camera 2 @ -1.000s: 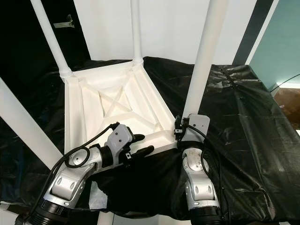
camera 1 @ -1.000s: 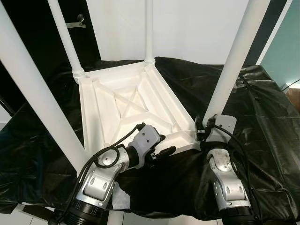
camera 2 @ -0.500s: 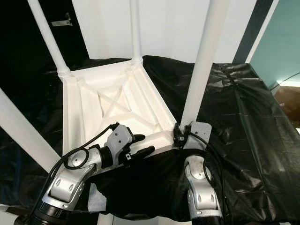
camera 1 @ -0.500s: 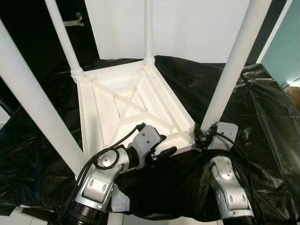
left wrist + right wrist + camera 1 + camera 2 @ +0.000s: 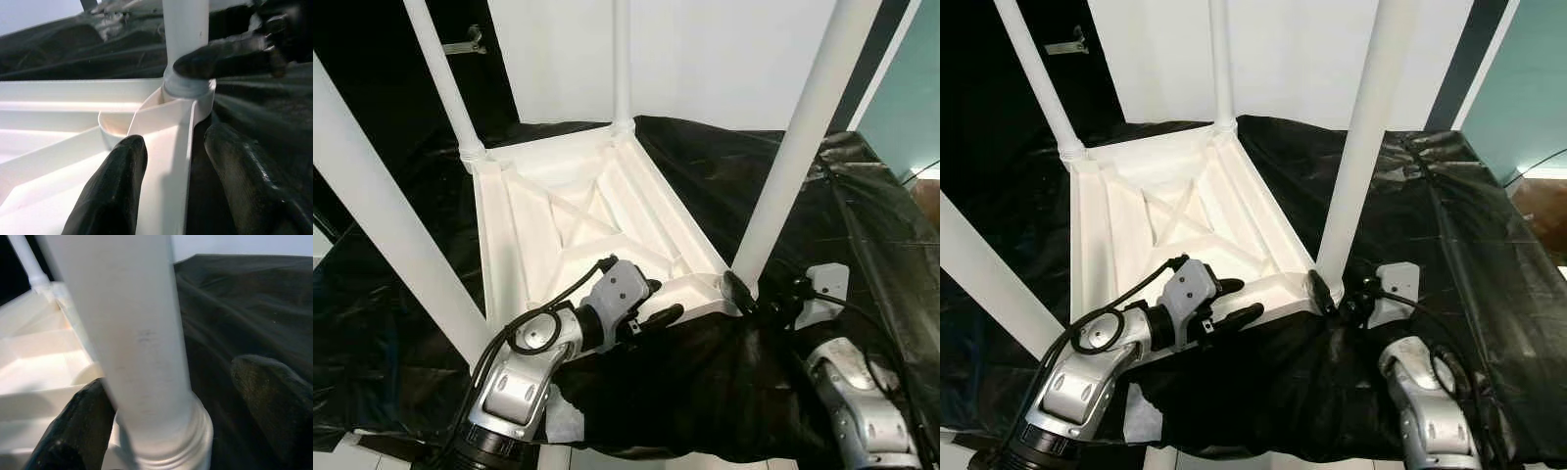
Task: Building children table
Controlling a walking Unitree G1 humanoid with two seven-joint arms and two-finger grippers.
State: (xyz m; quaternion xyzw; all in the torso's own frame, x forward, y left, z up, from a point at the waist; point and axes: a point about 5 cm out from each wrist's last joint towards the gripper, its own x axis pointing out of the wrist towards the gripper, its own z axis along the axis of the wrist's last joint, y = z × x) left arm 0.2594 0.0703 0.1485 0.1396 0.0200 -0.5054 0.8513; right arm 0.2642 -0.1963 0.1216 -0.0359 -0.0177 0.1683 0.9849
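- White moulded plastic, the upturned children's table (image 5: 578,235) lies top-down on the black sheet (image 5: 862,225) over the counter, its four legs pointing up; the ribbed underside faces the camera
- It looks light and stiff, hollow in the legs, with a smooth skin that a pincer could slip on; the sheet beneath looks slick too, so I judge the whole thing may slide if pushed sideways
- The left pincer (image 5: 178,191) straddles the near rim at about 6 o'clock, one finger inside the frame and one outside, not visibly clamped; that thin rim wall seems the surest hold
- The right pincer (image 5: 161,416) stands open around the near right leg (image 5: 793,147) at 4 o'clock, just above its collar; one finger lies against the leg's base, the other stands clear of it; low by the socket is where a twist would bite best
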